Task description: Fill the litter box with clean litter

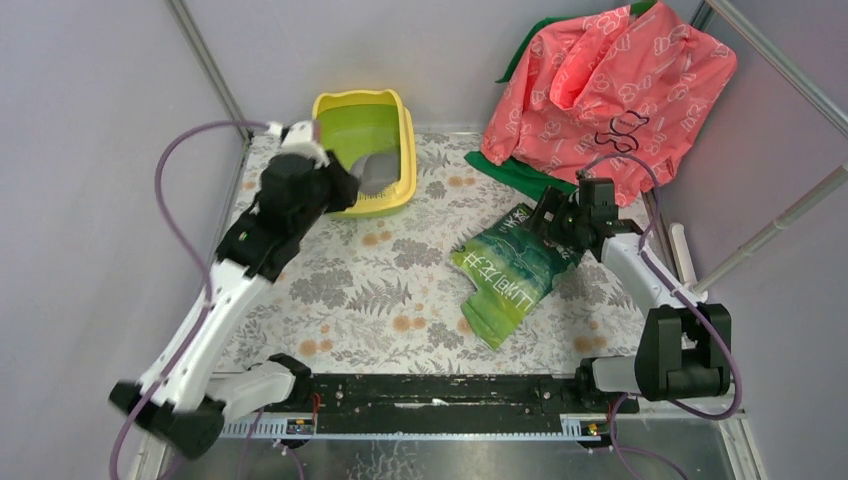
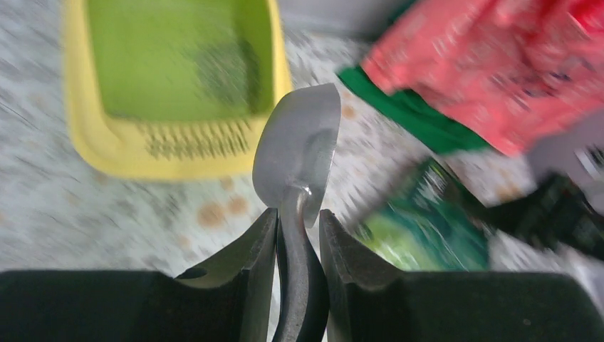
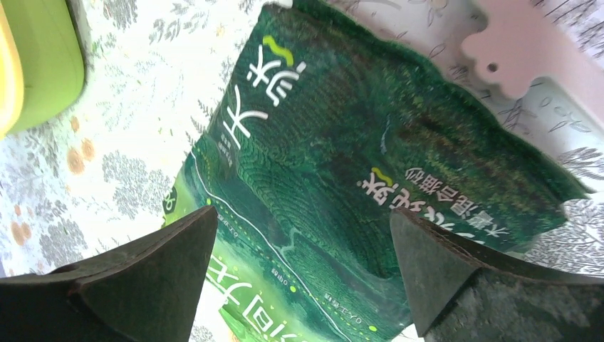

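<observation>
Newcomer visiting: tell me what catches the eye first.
The salmon-pink patterned cloth at the far right corner stands out most. Next, the yellow litter box at far left, the left gripper holding a grey scoop at its near rim. The right gripper hangs open over a green bag.

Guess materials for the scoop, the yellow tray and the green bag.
The scoop: likely metal, smooth grey bowl with a soft sheen; grey plastic is possible. The litter box: moulded plastic, yellow and green, rounded rim, slotted lip. The bag: glossy printed plastic film, creased and limp.
</observation>
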Tool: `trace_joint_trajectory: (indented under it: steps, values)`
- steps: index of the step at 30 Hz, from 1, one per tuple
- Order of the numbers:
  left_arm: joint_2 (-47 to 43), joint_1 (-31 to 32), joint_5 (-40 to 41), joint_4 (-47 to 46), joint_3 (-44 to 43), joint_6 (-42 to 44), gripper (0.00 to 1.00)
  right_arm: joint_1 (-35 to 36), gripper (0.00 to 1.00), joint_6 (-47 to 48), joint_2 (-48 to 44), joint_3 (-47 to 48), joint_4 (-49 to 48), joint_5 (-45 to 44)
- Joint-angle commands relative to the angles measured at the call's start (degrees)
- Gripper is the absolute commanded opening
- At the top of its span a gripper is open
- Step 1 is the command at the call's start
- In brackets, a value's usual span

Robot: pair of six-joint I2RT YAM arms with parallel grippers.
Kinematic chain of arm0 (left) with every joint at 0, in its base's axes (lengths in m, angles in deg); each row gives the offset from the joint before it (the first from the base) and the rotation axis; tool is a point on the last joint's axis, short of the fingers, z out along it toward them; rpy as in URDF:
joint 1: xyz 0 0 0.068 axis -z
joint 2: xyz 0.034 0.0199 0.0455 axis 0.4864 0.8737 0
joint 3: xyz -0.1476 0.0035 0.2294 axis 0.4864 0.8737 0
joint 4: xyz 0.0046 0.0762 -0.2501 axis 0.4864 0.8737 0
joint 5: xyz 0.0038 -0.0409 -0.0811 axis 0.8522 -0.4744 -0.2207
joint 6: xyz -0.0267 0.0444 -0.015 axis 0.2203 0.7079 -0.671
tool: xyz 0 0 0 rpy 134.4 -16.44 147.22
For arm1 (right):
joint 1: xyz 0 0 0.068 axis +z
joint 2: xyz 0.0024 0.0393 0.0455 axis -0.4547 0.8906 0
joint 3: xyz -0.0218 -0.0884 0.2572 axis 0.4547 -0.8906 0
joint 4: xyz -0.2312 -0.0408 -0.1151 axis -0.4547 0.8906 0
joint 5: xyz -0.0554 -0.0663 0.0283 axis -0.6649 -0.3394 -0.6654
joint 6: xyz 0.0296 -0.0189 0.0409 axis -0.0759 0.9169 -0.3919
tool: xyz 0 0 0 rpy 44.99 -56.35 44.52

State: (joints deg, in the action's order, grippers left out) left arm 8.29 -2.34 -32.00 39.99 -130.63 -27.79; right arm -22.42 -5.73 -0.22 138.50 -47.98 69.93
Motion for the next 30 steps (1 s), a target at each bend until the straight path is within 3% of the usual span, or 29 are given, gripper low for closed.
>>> trace_joint_trajectory:
  steps: [1,6,12,17,19,22,30]
  values:
    - [-11.4,-2.1,-27.0,-3.2,19.3,-14.8,0.0,-2.7,1.0,0.1,-1.7,4.7,1.8,-2.2]
    - [-22.8,-2.1,-44.3,-18.1,41.5,-29.5,0.0,-7.1,1.0,0.4,1.7,7.8,2.1,-2.7]
    - [-27.1,-2.6,-48.2,-28.7,56.3,-36.0,0.0,-8.7,1.0,-0.4,6.8,10.1,0.7,-2.5]
    - [-22.0,-2.6,-48.5,-39.8,61.2,-36.0,0.0,-8.8,1.0,-0.9,10.2,10.2,-0.7,-2.5]
    - [-18.5,-2.7,-49.3,-45.9,62.7,-41.7,0.0,-8.8,1.0,-1.1,11.2,9.8,-1.4,-2.2]
    - [-12.8,-2.7,-49.1,-52.2,63.2,-42.4,0.0,-8.8,1.0,-1.3,12.5,9.1,-2.3,-1.8]
    - [-5.6,-3.5,-46.5,-57.3,62.8,-41.6,0.0,-8.8,1.0,-1.2,13.0,6.9,-4.1,-1.3]
